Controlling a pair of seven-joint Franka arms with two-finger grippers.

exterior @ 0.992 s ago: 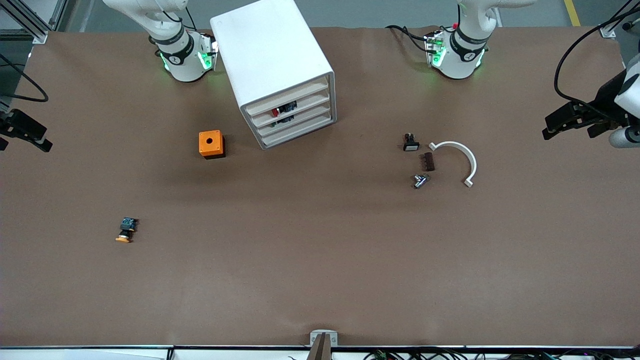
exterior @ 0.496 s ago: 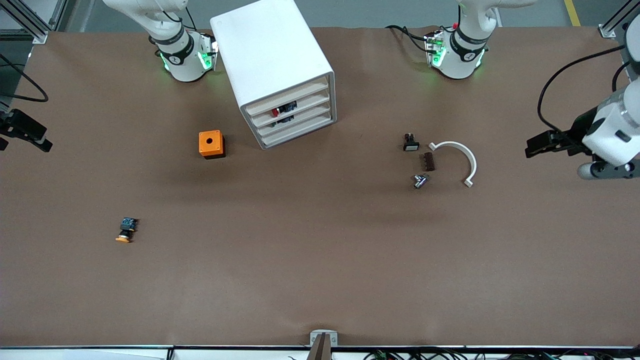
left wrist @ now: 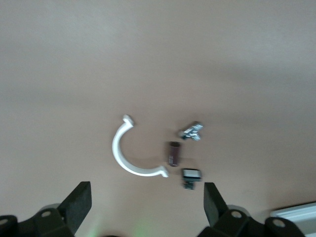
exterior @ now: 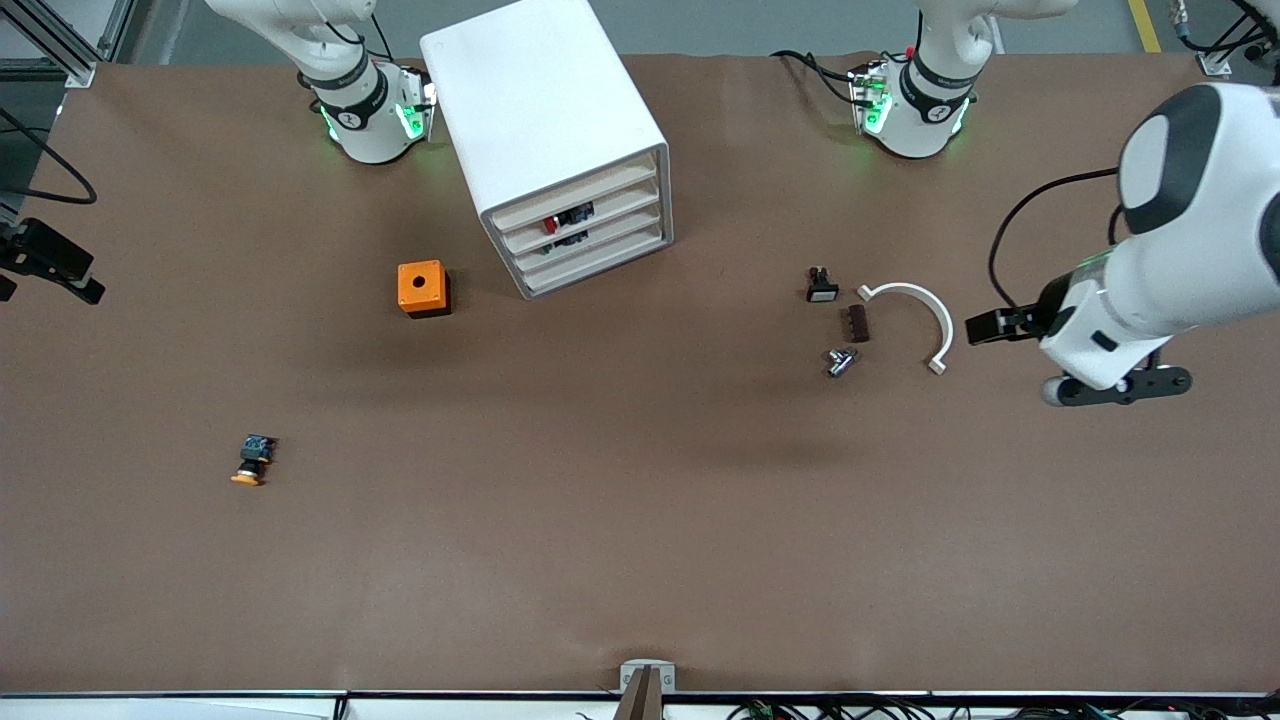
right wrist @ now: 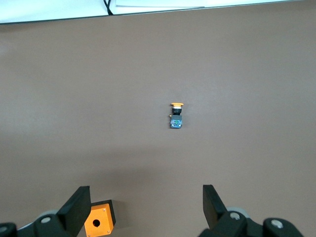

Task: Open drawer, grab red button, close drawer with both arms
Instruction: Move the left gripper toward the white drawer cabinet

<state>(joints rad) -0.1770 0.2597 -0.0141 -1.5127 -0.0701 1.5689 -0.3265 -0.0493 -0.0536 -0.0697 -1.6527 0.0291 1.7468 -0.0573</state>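
Note:
The white four-drawer cabinet stands between the two arm bases. Its second-tier drawer sits in line with the other tiers. The button, red-capped, shows through that tier's front gap. My left gripper is open and empty over the table beside a white curved piece. In the left wrist view the cluster of small parts shows between and just above its fingers. My right gripper hangs at the right arm's end of the table, open and empty; in the right wrist view it is high over the table.
An orange box with a hole sits beside the cabinet. An orange-capped button lies nearer the front camera. The white curved piece, a brown block, a silver part and a black switch cluster together.
My left arm has swung in from the table's end toward the cluster of small parts. The right arm has not moved. The drawer has not moved.

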